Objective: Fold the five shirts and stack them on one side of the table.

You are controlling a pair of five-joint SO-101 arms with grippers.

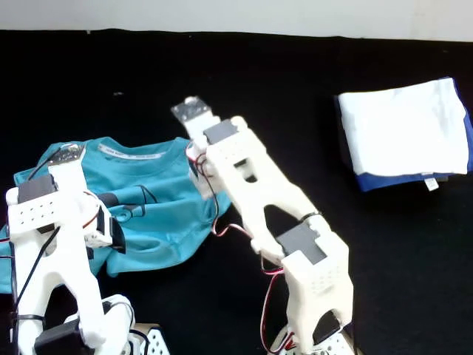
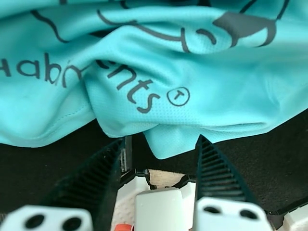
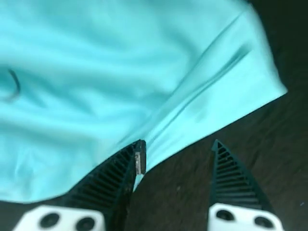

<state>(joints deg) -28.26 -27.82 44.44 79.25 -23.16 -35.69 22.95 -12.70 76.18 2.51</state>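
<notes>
Item 1, layout (high view). The counter (image 1: 295, 89) is black. The teal shirt (image 1: 159, 203) lies crumpled and unfolded at near left, collar toward the far side. At far right is a folded stack: white shirt (image 1: 403, 126) on top, blue shirt (image 1: 392, 180) edge showing beneath. The stack is well apart from the teal shirt. The left arm (image 1: 52, 222) stands over the shirt's left part. The right arm (image 1: 259, 185) runs diagonally to the shirt's right side, near the collar. Pincer gaps can't be judged from this angle.

Item 2, left wrist view, close detail. The left pincer (image 2: 160, 142) is partly open w/ nothing gripped. A drooping fold of the printed teal fabric dips between the two tips, w/ black counter beneath. Contact w/ the fabric: can't tell.

Item 3, right wrist view. The right pincer (image 3: 178, 144) is only partly open and holds nothing. One jaw sits at the shirt's plain edge, the other over bare counter.
</notes>
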